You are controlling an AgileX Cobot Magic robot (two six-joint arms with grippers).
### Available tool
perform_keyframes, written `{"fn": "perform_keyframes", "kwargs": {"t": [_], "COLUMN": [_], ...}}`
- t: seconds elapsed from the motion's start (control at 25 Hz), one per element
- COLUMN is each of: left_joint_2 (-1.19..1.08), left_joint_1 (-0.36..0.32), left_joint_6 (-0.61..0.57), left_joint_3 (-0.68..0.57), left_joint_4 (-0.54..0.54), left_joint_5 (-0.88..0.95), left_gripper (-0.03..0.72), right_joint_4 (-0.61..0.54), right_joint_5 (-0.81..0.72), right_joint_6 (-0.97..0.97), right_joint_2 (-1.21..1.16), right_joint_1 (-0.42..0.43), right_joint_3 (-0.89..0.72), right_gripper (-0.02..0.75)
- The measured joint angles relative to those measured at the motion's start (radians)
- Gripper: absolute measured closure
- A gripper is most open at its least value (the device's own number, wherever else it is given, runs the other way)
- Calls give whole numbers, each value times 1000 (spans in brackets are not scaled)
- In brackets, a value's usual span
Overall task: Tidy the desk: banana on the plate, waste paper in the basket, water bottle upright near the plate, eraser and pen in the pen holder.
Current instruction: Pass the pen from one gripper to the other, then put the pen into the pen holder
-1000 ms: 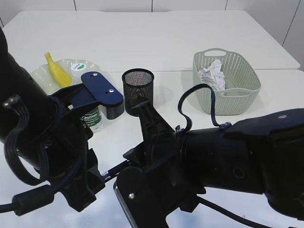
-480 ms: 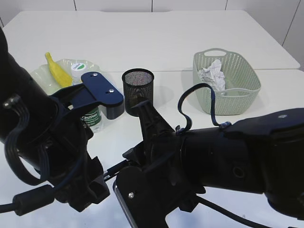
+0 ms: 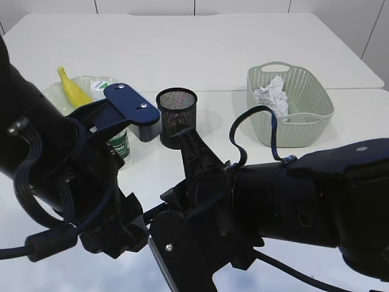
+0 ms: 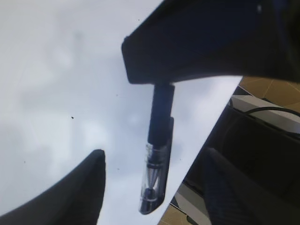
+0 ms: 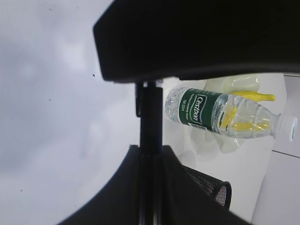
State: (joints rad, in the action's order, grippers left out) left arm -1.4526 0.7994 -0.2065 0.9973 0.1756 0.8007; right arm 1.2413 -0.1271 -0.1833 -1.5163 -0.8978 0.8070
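Note:
A black pen with a clear tip end hangs level between my two arms, well above the white table. My right gripper is shut on the pen at one end. My left gripper stands open around the other end, its fingers apart from the pen. The banana lies on the plate. The water bottle stands upright beside that plate. Waste paper sits in the basket. The black mesh pen holder stands mid-table. The eraser is out of view.
Both black arms fill the front of the exterior view and hide the table's near part. A blue bracket on the left arm stands close in front of the bottle and pen holder. The table edge runs close to the pen.
My left gripper's jaws have opened off the pen, which stays in the right gripper. The left arm and its blue bracket have shifted slightly up and to the right.

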Motion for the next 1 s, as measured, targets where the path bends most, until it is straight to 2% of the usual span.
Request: {"fn": "perform_keyframes", "kwargs": {"t": [0.16,0.56,0.8,1.0], "left_joint_2": [29,148,155,155], "left_joint_1": [-19,-154,-167,-167], "left_joint_6": [19,27,44,89], "left_joint_3": [0,0,-2,-2], "left_joint_4": [0,-8,-24,-45], "left_joint_5": [-8,29,54,49], "left_gripper": [234,234,234,237], "right_joint_4": [0,0,0,0], "right_joint_5": [-6,-12,-12,-8], "right_joint_6": [11,101,161,259], "right_joint_2": [0,0,0,0], "right_joint_1": [0,0,4,75], "right_joint_3": [0,0,0,0], "right_gripper": [690,691,691,691]}}
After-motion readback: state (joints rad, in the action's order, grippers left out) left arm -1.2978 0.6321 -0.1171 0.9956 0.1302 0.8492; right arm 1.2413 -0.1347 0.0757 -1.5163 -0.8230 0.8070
